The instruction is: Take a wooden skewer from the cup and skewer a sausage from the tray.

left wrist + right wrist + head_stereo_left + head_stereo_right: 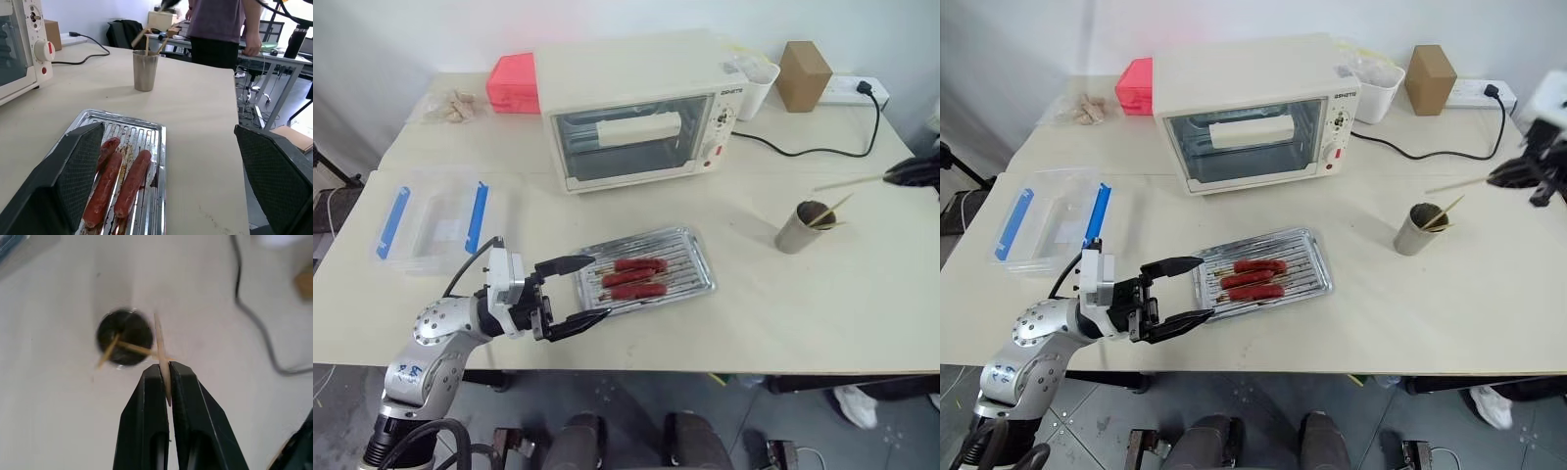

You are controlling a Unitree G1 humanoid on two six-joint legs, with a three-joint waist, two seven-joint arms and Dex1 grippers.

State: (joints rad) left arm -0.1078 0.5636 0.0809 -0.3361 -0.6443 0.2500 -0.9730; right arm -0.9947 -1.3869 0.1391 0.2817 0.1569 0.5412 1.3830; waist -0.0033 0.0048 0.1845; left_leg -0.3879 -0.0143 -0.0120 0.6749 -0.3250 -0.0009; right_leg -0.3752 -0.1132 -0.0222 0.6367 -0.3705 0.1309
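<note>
R claw [164, 374] was clamped on a skewer [160, 340], up off the desk [783, 294] and above/right of the cup [802, 227]. In the eye views the skewer stuck out of the claw toward the oven [636, 108], roughly level, clear of the cup. Cup stood upright on the right side of the desk w/ a few more skewers [832, 211] leaning in it.

L claw [578, 291] was wide open, empty, held just off the near-left end of the tray [695, 269], fingers either side of that end but not touching any sausage. Tray sat mid-desk, in front of the oven, w/ 3 sausages [634, 277] lying side by side along its ridges.

Clear box w/ blue clips [431, 220] was left of the tray. Black cable [822, 152] ran from behind the oven to a power strip [852, 90] at the far right. L wrist view caught a person [222, 29] standing past the desk's far end.
</note>
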